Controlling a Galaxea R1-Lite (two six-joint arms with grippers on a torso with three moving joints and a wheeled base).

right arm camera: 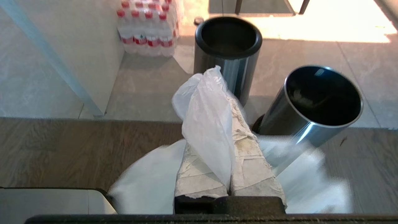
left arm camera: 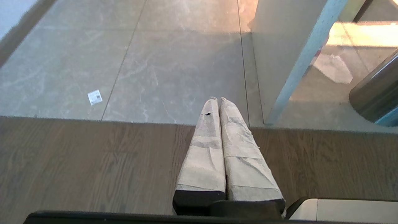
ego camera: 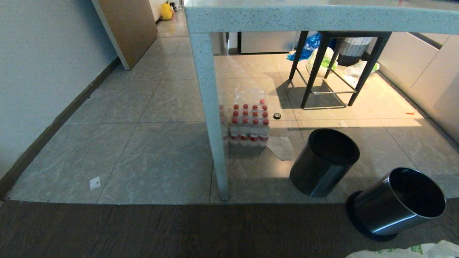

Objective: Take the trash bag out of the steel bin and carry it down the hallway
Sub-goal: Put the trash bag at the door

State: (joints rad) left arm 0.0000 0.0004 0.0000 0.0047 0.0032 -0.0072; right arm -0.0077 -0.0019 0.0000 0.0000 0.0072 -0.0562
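The trash bag (right arm camera: 205,124), thin white plastic, is pinched between the fingers of my shut right gripper (right arm camera: 226,104), and its body hangs blurred below. In the head view only a white, green-printed edge of the bag (ego camera: 405,251) shows at the bottom right. A steel bin (ego camera: 324,161) with a black rim ring (right arm camera: 228,34) stands upright and empty. A second shiny steel bin (ego camera: 398,202) leans tilted beside the bag (right arm camera: 320,102), with a black ring at its foot. My left gripper (left arm camera: 216,99) is shut and empty above the floor. The tiled hallway (ego camera: 172,25) runs off at the far left.
A pale speckled table leg (ego camera: 211,118) rises just left of the bins, with a shrink-wrapped pack of water bottles (ego camera: 249,122) behind it. A black stool frame (ego camera: 330,71) and plastic bags stand farther back. A yellow bag (ego camera: 166,10) lies down the hallway. Wood flooring (ego camera: 143,233) meets tile here.
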